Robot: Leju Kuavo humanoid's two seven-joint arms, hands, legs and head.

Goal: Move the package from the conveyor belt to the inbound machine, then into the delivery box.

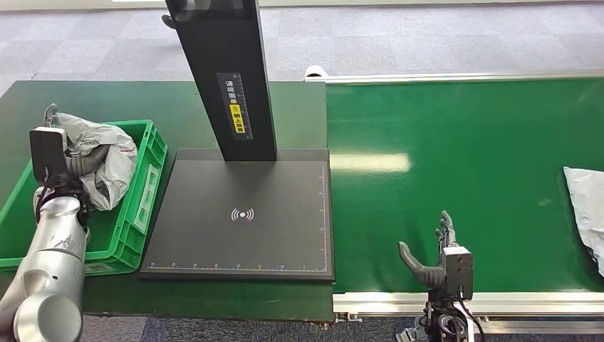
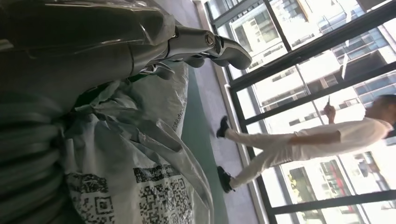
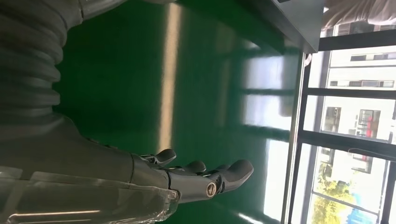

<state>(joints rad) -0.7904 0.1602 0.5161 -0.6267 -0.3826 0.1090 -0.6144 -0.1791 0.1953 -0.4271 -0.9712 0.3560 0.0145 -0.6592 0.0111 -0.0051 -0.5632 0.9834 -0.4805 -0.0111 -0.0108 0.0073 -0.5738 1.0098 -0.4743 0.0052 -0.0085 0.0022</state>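
I'm looking at the fingers (image 1: 91, 162) of my left hand (image 1: 78, 165) first: they're spread open beside the crumpled grey package (image 1: 107, 160), which is over the green delivery box (image 1: 146, 187) at the left end of the desk (image 1: 85, 96), so I'm reading this as the last step, right at the drop. In the left wrist view the bag (image 2: 140, 154) is pressing right up against the palm, printed codes showing, with one finger (image 2: 219, 46) sticking out past it, so I'm guessing the hand is letting go of it. The left forearm is reaching up from below along the crate's near wall, wrist bending in over it. My right hand (image 1: 431, 260) is waiting at the near edge of the conveyor belt (image 1: 463, 178), fingers apart and pointing up, holding nothing, probably parked for the next one. There's a white package (image 1: 587, 214) sitting on the belt at the far right, well apart from that hand. The inbound machine (image 1: 242, 214) is sitting between crate and belt with its black plate bare. A person (image 2: 317, 140) is walking by the windows.
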